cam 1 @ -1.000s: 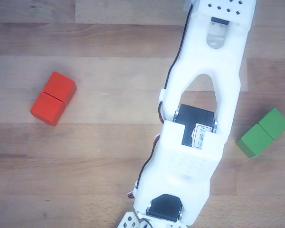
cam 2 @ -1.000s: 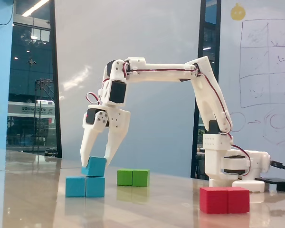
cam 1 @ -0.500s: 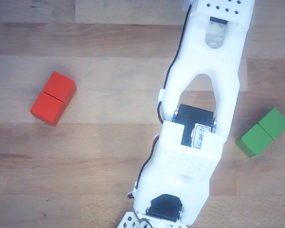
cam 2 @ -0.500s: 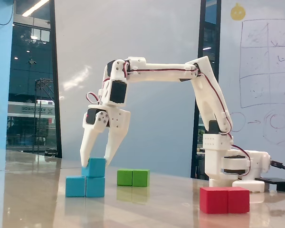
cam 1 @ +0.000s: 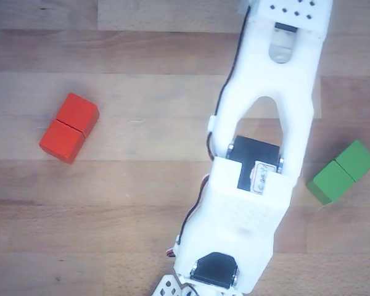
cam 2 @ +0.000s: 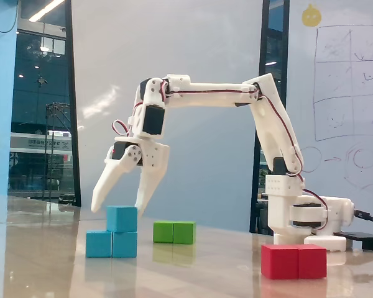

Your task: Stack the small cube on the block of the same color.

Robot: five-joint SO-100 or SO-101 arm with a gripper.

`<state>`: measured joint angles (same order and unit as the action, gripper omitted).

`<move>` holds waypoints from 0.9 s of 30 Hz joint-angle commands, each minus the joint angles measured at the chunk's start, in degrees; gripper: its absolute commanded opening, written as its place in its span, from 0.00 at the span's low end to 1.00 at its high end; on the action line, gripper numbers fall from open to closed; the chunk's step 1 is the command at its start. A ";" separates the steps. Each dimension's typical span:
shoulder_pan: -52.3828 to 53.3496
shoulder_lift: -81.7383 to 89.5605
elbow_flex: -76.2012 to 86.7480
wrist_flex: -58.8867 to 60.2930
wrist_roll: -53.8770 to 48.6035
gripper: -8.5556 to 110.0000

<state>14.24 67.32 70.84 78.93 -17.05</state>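
I read the fixed view first. The end effector (cam 2: 117,206) now stands spread wide and holds nothing; half a second ago its two fingers flanked the small cube (cam 2: 122,218) closely, and they have since parted, with the tips clear of the cube's top edge at 10 and 2 o'clock from it. The small cube rests flat on the block of the same color (cam 2: 111,244), over that block's right half, edges square; a second ago it sat tilted. The blue block lies on the surface (cam 2: 193,270), with the green block (cam 2: 174,232) at 3 o'clock from it and the red block (cam 2: 294,261) farther at 4 o'clock. In the other view the arm (cam 1: 253,185) hides the stack. I judge the placement complete; only a clean retreat remains, without brushing the cube.
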 commanded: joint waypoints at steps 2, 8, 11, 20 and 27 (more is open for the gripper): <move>7.47 3.52 -6.59 -0.79 -0.18 0.33; 14.33 8.44 -6.50 -0.79 -0.18 0.33; 14.85 11.34 -6.06 -0.62 -0.18 0.33; 8.96 31.99 6.42 3.08 0.97 0.21; -2.55 51.15 25.75 0.62 6.59 0.07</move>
<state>17.49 105.29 89.74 81.39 -13.10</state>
